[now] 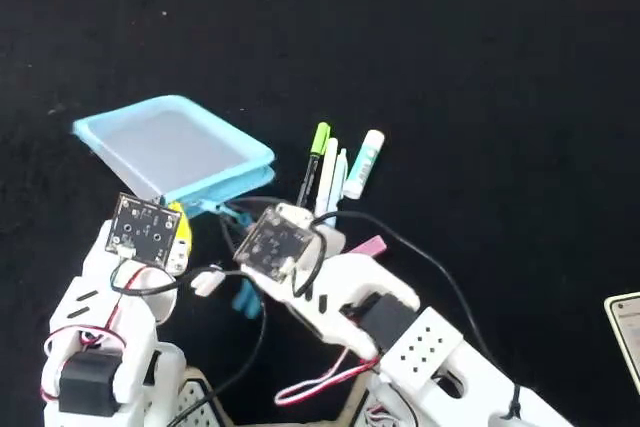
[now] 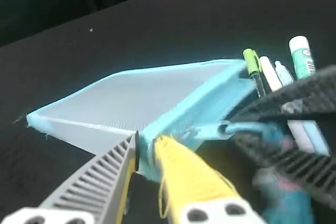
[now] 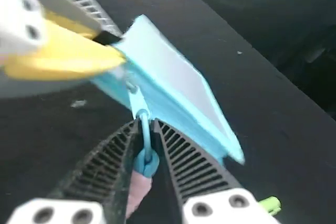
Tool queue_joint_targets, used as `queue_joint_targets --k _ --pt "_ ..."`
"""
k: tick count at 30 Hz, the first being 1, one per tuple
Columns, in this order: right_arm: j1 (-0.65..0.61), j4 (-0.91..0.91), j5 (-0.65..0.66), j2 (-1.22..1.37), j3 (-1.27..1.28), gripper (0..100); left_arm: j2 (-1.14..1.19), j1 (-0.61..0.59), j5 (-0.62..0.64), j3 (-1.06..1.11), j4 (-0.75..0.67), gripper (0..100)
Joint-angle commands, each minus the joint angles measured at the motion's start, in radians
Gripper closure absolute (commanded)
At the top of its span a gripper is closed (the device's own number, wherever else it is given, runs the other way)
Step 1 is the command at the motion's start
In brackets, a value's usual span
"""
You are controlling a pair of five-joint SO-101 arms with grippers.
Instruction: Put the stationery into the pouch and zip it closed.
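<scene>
**Pouch (image 1: 175, 152) pinched at its near edge, stationery out on the tabletop (image 1: 500, 97)**

In the high view, the light blue pouch sits in the upper left of the frame. It seems tilted, with the edge nearest the arms raised.

The left gripper (image 2: 144, 145) comes in from the lower left. Its yellow and grey fingers are pressed together on the pouch's blue border, right at the near corner.

Just beside it, towards the middle of the frame, is the right gripper (image 3: 145, 127). Its two black ribbed fingers are closed tight on the blue zipper pull (image 3: 143, 148), which hangs off the same edge of the pouch. The two grippers are very close together, almost touching. I cannot tell how far along the zip the slider is.

The stationery is outside the pouch, just right of it near the centre of the high view. There I see a green highlighter (image 1: 314, 162), two pale pens (image 1: 333, 172) and a glue stick (image 1: 364, 163). They lie side by side, almost parallel, and the highlighter is the one nearest the pouch's right corner.

A small pink item (image 1: 368, 245) lies on the tabletop just beside the right arm, below the pens. I cannot tell what it is.

A pale card (image 1: 625, 332) pokes in at the right edge, well apart from everything else.
</scene>
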Motion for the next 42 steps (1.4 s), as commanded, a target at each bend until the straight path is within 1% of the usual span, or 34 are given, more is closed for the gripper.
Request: queue_joint_targets --k 1,3,7,11,13,15,20,25,29,32,34,36,38,42 --pt "0.109 -0.02 0.005 -0.028 -0.025 98.7 0.003 -0.025 0.072 -0.022 -0.043 97" --pt "0.152 -0.02 0.003 -0.028 -0.036 98.8 0.003 -0.039 0.083 -0.022 -0.06 97" --pt "0.21 -0.015 0.002 -0.03 -0.048 98.8 0.002 -0.134 0.097 -0.024 -0.107 97" --pt "0.245 -0.014 0.002 -0.03 -0.065 98.8 0.002 -0.236 0.216 -0.025 -0.163 97" --pt "0.269 -0.006 0.002 -0.03 -0.084 98.8 0.002 -0.257 0.233 -0.025 -0.193 97" --pt "0.285 0.048 0.005 -0.031 -0.12 98.8 0.002 -0.262 0.23 -0.036 -0.213 97" --pt "0.285 0.305 0.008 -0.03 -0.295 98.8 0.009 -0.26 0.227 -0.108 -0.221 97" --pt "0.285 0.496 0.009 -0.027 -0.47 98.8 0.011 -0.262 0.213 -0.186 -0.215 97" --pt "0.285 0.591 0.009 -0.021 -0.57 98.8 0.04 -0.262 0.123 -0.234 -0.213 97" --pt "0.285 0.626 0.009 -0.021 -0.634 98.8 0.163 -0.262 0.101 -0.315 -0.21 97" --pt "0.285 0.652 0.009 -0.021 -0.668 98.8 0.298 -0.262 0.101 -0.412 -0.178 97" --pt "0.285 0.695 0.011 -0.021 -0.696 98.8 0.45 -0.259 0.107 -0.549 -0.095 97" --pt "0.285 0.732 0.026 -0.021 -0.713 98.8 0.592 -0.226 0.107 -0.704 0.015 97" --pt "0.287 0.755 0.107 -0.019 -0.714 98.8 0.824 -0.122 0.103 -1.015 0.245 97"
